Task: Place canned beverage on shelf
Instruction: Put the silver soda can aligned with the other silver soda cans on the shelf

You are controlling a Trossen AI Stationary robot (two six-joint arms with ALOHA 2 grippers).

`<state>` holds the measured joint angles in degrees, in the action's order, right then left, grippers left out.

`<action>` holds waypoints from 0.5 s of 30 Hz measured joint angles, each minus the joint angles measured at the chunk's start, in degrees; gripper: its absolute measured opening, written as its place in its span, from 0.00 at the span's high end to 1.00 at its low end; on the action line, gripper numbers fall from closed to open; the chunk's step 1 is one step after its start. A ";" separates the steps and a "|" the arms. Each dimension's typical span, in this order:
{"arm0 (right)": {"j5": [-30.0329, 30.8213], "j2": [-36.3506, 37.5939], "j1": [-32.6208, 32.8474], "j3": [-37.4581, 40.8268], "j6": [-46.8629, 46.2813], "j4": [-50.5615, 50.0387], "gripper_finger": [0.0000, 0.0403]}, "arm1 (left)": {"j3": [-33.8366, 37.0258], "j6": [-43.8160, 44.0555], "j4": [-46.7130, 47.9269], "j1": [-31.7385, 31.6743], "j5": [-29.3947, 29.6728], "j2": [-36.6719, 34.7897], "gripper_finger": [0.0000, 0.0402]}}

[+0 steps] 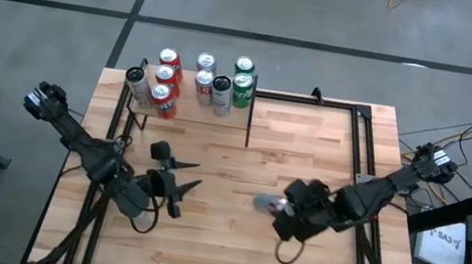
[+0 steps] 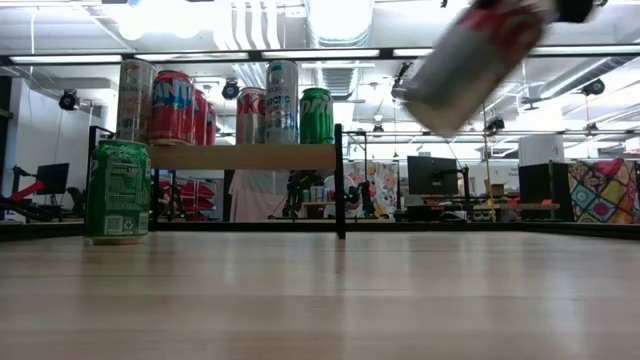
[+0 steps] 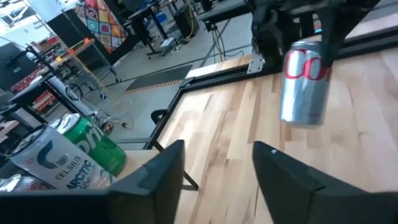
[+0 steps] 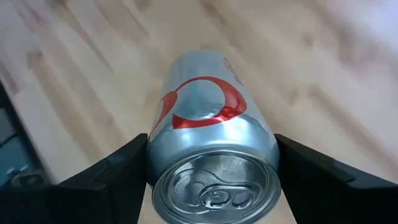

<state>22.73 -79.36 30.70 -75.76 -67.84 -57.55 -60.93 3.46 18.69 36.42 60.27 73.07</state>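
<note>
Plainly, the biggest worry is the crowded shelf at the far left of the tabletop: its board already carries a cluster of cans, red ones, silver ones and green ones, so a newcomer has little bare wood to land on. A careless approach could knock the standing cans into each other or off the edge, and the thin black posts could catch the arm.

Next comes the silver can with the red swirl, which the right gripper pinches between its fingers, lifted clear of the table right of centre and well apart from the shelf. It hangs tilted, not upright, as the low view shows; set down at that lean, it would likely topple. A smooth round can could also slide in the grip during the carry.

Then the left gripper, fingers spread and holding nothing, sits high between the carried can and the shelf, so the two arms could collide if the right one crosses.

Smallest, a lone green can stands on the tabletop by the shelf; I cannot tell its exact spot.
</note>
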 joint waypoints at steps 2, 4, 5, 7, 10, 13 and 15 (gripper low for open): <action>1.44 -1.43 -2.14 -0.98 6.53 2.50 0.29 | 0.00 0.00 -0.17 -0.47 0.00 1.50 0.50; 1.54 -2.87 -4.47 -1.95 12.70 4.94 0.29 | 0.00 0.00 -0.74 -1.09 0.02 3.13 0.45; 1.62 -3.67 -5.71 -2.32 15.46 6.05 0.29 | 0.00 0.01 -0.93 -1.41 0.02 4.01 0.43; 1.66 -5.29 -7.93 -3.01 20.69 8.33 0.29 | 0.00 0.00 -1.61 -2.16 0.00 5.89 0.39; 1.28 -8.13 -10.94 -4.39 27.33 11.32 0.29 | 0.00 0.00 -2.68 -3.35 0.00 8.46 0.34; 1.28 -11.06 -13.27 -6.66 32.19 11.29 0.29 | 0.00 0.01 -2.75 -4.51 -0.45 10.95 0.32; 1.30 -12.92 -14.17 -8.36 34.96 11.41 0.29 | 0.00 0.31 -2.85 -5.43 -1.39 12.38 0.31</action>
<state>24.03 -92.29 16.53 -84.12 -32.88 -46.14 -60.93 3.78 15.84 30.99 58.88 85.46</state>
